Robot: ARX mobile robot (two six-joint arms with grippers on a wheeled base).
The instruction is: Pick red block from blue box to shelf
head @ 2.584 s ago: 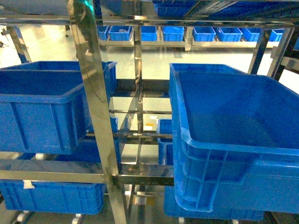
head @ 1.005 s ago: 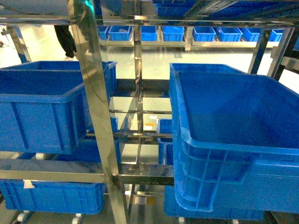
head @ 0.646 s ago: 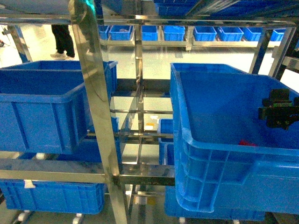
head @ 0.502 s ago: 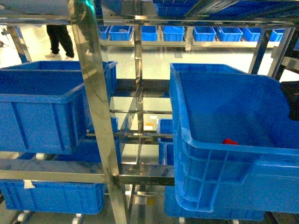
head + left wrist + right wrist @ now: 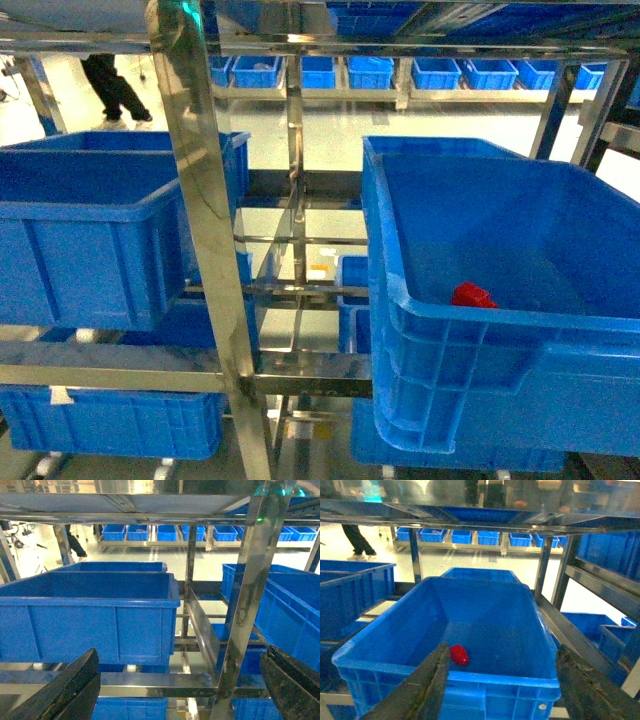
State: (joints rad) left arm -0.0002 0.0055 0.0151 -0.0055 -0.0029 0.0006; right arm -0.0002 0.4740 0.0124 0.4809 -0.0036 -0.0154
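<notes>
The right gripper [image 5: 502, 690], jaws spread and empty, hangs before a blue crate [image 5: 485, 605] on the shelf [image 5: 200, 200] holding the red block [image 5: 458, 655]; left gripper [image 5: 180, 690] likewise spread.

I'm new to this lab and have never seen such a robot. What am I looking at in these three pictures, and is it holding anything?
This is a wheeled robot with two arms, each ending in a grasping tool. One picture comes from a camera on its head, looking at a steel shelf that holds blue crates. The other two come from cameras on the wrists, so the dark shapes at their lower edges are the tool's own fingers. The left tool faces the left crate. The right tool faces the right crate, where a small red block lies on the floor near the front wall. Both tools are open and hold nothing. A person's legs show far behind.
</notes>
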